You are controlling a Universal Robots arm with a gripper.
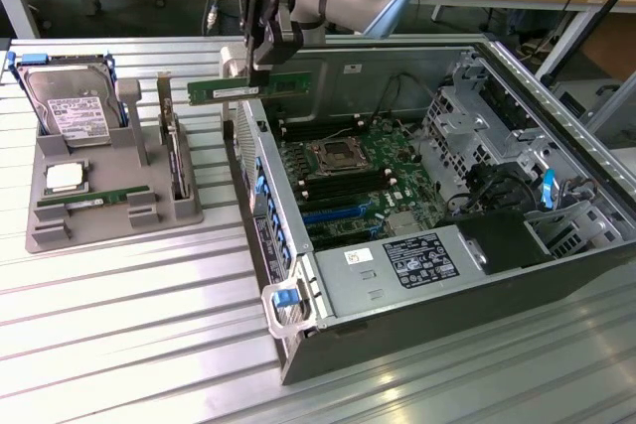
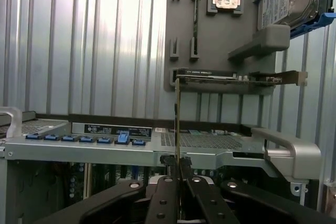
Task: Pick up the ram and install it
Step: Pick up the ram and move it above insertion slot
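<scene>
Half the task is done: the ram [image 1: 224, 92] is gripped by the end effector [image 1: 260, 69] above the computer case [image 1: 427, 330] edge, not yet seated in the motherboard [image 1: 397, 181].

Gripped near mid-length between the jaws, clear of the counter: a long, narrow green ram [image 1: 224, 92] with small dark chips and a pale label strip along its face. Held level on its long edge, faces upright, above the open computer case [image 1: 298, 345] at its wall on the exterior view's left. Seen edge-on from the wrist as a thin straight line.
</scene>
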